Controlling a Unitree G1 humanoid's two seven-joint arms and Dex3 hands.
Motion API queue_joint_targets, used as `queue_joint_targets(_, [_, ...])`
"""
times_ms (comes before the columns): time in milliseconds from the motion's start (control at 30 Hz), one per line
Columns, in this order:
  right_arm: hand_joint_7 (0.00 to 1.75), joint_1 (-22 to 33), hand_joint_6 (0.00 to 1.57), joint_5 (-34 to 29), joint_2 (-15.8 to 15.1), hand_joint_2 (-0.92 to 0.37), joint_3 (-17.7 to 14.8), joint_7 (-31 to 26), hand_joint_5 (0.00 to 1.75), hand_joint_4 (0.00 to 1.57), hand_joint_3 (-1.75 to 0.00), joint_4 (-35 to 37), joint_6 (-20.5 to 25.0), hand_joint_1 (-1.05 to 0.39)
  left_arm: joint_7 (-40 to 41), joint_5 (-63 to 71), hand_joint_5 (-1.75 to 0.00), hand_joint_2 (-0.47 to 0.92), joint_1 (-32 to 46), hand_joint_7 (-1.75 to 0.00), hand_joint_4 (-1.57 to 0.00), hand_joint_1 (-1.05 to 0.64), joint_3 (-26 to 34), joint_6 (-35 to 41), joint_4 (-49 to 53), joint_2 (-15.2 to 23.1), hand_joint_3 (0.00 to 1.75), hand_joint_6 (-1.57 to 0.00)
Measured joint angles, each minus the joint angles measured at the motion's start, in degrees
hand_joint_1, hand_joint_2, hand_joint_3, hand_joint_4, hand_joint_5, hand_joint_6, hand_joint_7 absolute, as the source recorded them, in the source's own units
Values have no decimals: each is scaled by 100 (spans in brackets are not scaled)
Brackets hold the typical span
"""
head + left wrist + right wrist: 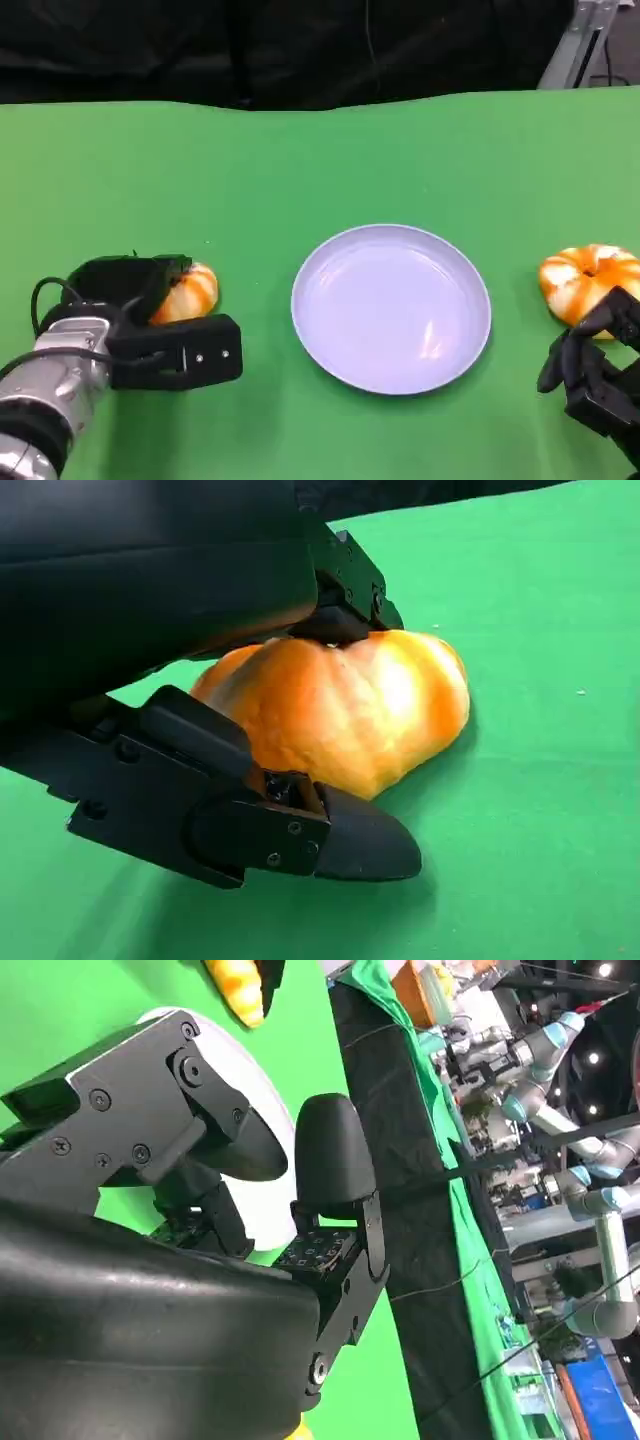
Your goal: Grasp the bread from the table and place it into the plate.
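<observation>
The left hand (pixel 150 320) is open around a bread (pixel 188 292) near the left edge of the table (pixel 320 160) — in the left wrist view one finger (pixel 345 595) is pressed on the top of the bread and the thumb (pixel 330 835) lies low beside it, on the cloth. The bread is not yet lifted, it is judged. The plate (pixel 390 308) is set in the middle of the table, apart from the bread. A second bread (pixel 590 282) is seen near the right edge, just beside the right hand (pixel 595 370), whose fingers are curled with nothing held. The grip is yet to close — the soft, rounded bread may be squeezed out or dropped before the plate is reached.
</observation>
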Motion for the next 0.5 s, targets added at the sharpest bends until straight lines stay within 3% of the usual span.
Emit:
queue_joint_targets(233, [160, 0, 75, 16, 0, -48, -3, 33, 175, 88, -130, 0, 0, -7, 112, -89, -5, 92, -135, -4, -47, -73, -110, -254, 329, 0, 35, -47])
queue_joint_targets(267, [160, 1, 75, 16, 0, -48, -3, 33, 175, 88, -131, 0, 0, -6, 147, -92, -15, 92, -136, -7, -69, -51, -117, -278, 358, 0, 30, -63])
queue_joint_targets(300, [160, 1, 75, 17, 0, -49, -3, 33, 175, 88, -131, 0, 0, -6, 207, -105, -18, 92, -135, -8, -76, -43, -117, -285, 377, -5, 28, -69])
queue_joint_targets(400, [160, 1, 75, 17, 0, -48, -4, 33, 175, 88, -131, 0, 0, -6, 410, -206, -21, 92, -135, -8, -84, -35, -111, -285, 423, -44, 27, -75])
queue_joint_targets(433, [160, 1, 75, 17, 1, -48, -5, 33, 175, 88, -131, 0, 0, -6, 454, -226, -50, 92, -135, -11, -93, -30, -112, -285, 440, -53, 21, -89])
queue_joint_targets(467, [160, 1, 75, 17, 1, -48, -6, 33, 175, 88, -131, 0, 0, -6, 462, -266, -93, 92, -135, -8, -84, -26, -106, -287, 451, -62, 11, -100])
queue_joint_targets(500, [160, 1, 75, 17, 1, -48, -7, 33, 175, 88, -131, 0, 0, -6, 466, -306, -112, 92, -135, -7, -79, -24, -85, -289, 454, -73, 7, -104])
